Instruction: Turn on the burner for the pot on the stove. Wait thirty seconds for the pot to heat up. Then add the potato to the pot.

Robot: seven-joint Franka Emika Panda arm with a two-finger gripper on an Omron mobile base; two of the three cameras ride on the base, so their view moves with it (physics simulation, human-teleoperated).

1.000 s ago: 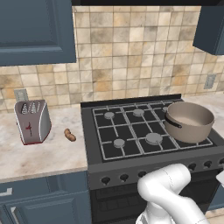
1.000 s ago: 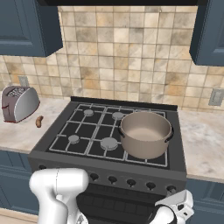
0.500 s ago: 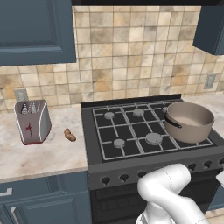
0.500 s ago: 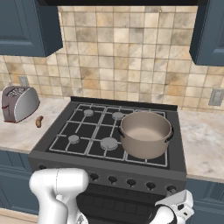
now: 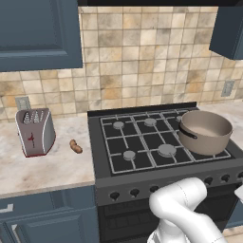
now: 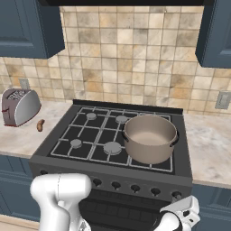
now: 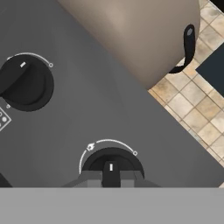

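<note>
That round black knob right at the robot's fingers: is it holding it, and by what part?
Yes, it seems so. The gripper is shut on the stove knob, its fingertips pinching the raised centre ridge from both sides.

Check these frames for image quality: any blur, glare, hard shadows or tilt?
Left base view: sharp, evenly lit, no glare on the pot; the toaster casts only a faint shadow. Right base view: equally crisp and flat-lit across the stove. Hand view: rolled, so the stove front runs diagonally; the near knob stays sharp.
</note>
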